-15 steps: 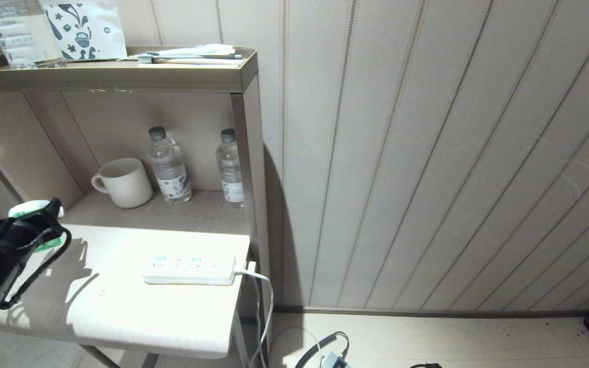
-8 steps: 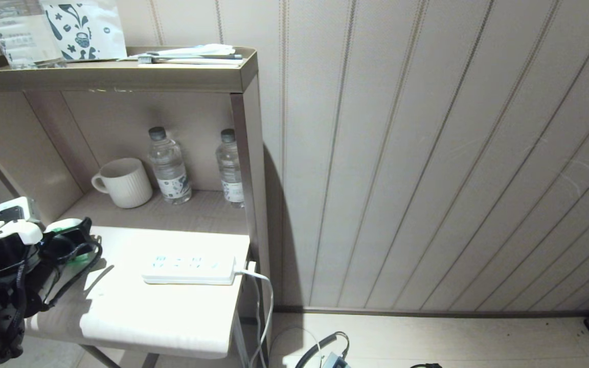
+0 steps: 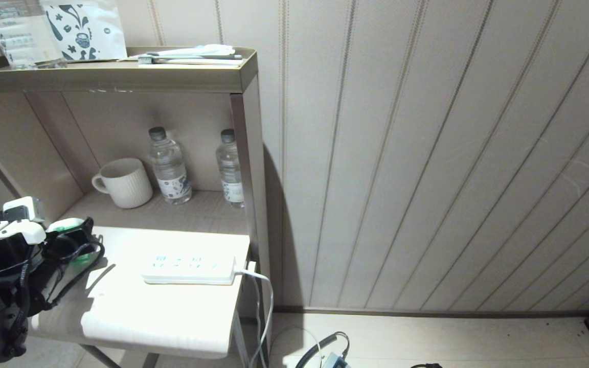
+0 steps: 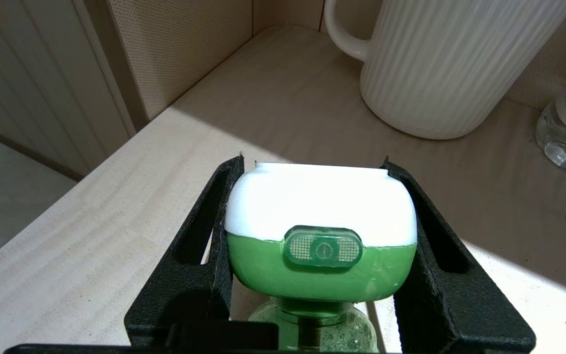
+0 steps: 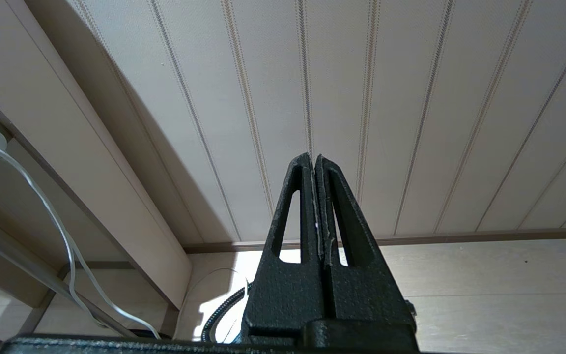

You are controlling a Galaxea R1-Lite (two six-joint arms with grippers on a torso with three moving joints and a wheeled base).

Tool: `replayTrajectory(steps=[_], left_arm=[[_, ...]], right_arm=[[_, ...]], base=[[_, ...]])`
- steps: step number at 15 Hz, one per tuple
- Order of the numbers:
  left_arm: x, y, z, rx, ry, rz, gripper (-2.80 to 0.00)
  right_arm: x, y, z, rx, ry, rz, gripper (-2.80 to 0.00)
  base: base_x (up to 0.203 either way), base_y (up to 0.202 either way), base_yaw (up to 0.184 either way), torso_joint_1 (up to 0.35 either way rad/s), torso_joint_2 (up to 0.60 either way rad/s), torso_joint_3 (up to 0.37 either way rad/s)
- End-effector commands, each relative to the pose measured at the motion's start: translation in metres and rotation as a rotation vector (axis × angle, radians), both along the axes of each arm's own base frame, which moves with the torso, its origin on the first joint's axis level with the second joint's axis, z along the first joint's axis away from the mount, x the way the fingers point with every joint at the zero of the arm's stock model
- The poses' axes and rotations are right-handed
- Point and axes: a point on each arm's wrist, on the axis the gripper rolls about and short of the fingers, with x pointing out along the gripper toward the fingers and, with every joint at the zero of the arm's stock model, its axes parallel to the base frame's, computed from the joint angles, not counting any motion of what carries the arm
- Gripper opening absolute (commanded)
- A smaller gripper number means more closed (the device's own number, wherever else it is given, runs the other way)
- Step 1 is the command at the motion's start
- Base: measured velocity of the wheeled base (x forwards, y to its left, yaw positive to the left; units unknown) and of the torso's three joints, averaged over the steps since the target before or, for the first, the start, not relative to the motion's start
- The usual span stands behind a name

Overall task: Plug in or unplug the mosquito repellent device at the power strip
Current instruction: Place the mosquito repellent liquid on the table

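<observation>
A striped panelled wall (image 3: pixel 427 153) backs a beige shelf unit whose lower counter (image 3: pixel 172 312) is brightly lit. The mosquito repellent device (image 4: pixel 320 231) hangs just above the counter's left end, its white head and green face pinched between the two black fingers (image 4: pixel 199 255) of the left end effector (image 3: pixel 69 240), with the green liquid bottle showing beneath the head. The power strip (image 3: pixel 189 268) lies flat on the counter to the device's right, well apart from it, its sockets facing up and its white cord (image 3: pixel 266 306) dropping off the counter's right edge. Behind, in the shelf recess, stand a ribbed white mug (image 3: pixel 125 182) and two clear water bottles (image 3: pixel 169 166). The right end effector (image 5: pixel 315 162) is parked low near the floor, its fingers pressed together on nothing, pointing at the wall.
</observation>
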Motion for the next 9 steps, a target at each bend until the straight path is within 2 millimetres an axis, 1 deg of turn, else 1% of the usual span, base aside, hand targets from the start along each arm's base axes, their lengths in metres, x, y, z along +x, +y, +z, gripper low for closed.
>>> replayTrajectory(steps=[1, 3, 5, 7, 9], left_arm=[[0.003, 0.0, 0.005, 0.01, -0.053, 0.0, 0.0], [0.004, 0.0, 0.007, 0.025, -0.057, -0.001, 0.0], [0.006, -0.002, 0.013, 0.033, -0.08, -0.007, 0.0], [0.009, -0.001, 0.024, 0.052, -0.123, -0.006, 0.0], [0.005, -0.002, 0.036, 0.071, -0.158, -0.007, 0.0]], right_arm=[[0.0, 0.0, 0.0, 0.001, 0.001, 0.0, -2.8], [0.0, 0.0, 0.0, 0.001, 0.001, 0.0, -2.8], [0.0, 0.0, 0.0, 0.001, 0.001, 0.0, -2.8], [0.0, 0.0, 0.0, 0.001, 0.001, 0.0, -2.8], [0.0, 0.0, 0.0, 0.001, 0.001, 0.0, -2.8]], base=[[0.0, 0.0, 0.0, 0.0, 0.0, 0.0], [0.0, 0.0, 0.0, 0.0, 0.0, 0.0], [0.0, 0.0, 0.0, 0.0, 0.0, 0.0], [0.0, 0.0, 0.0, 0.0, 0.0, 0.0], [0.0, 0.0, 0.0, 0.0, 0.0, 0.0]])
